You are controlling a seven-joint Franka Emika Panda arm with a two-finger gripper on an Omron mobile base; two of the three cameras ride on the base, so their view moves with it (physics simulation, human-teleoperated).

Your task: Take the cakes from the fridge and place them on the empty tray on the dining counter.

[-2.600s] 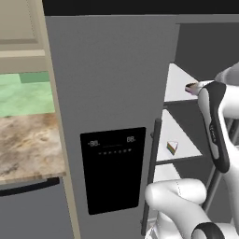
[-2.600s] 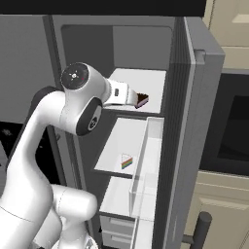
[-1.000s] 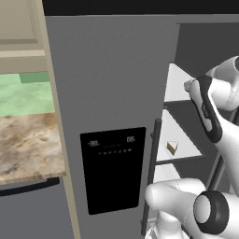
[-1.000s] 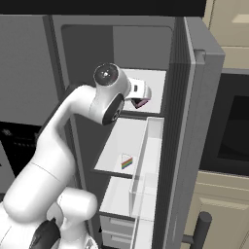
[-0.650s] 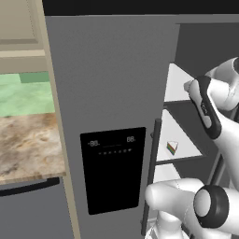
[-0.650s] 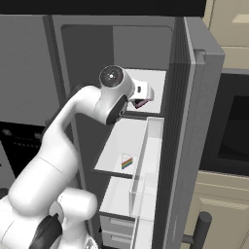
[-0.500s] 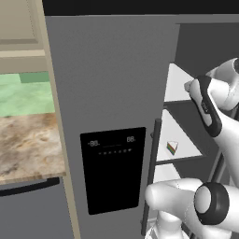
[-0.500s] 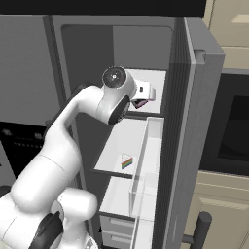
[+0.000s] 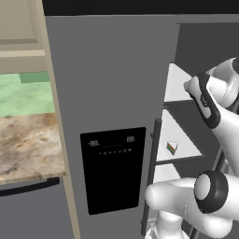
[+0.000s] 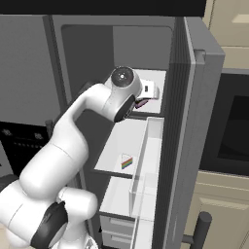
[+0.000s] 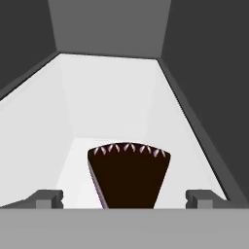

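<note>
The grey fridge (image 9: 107,79) stands with its right door (image 10: 194,121) swung open. On the white upper shelf (image 11: 112,102) lies a dark wedge-shaped cake (image 11: 127,175) with pale pink trim along its wide far edge. My gripper (image 11: 124,198) is open, low over that shelf, one fingertip on each side of the slice's narrow end and not touching it. From the right base view the hand (image 10: 151,91) is inside the fridge, just above this cake (image 10: 142,103). A second, pale slice with coloured layers (image 10: 127,162) sits on the shelf below (image 9: 172,148).
A clear door bin (image 10: 148,155) juts beside the lower shelf. The fridge's dark side walls (image 11: 204,73) close in around the upper shelf. A black dispenser panel (image 9: 112,168) is on the shut left door. Marble counter (image 9: 25,144) lies left; a dark oven (image 10: 233,126) right.
The arm has stretched deeper into the fridge along the upper shelf, bringing the hand up to the dark cake. Neither cake has moved.
</note>
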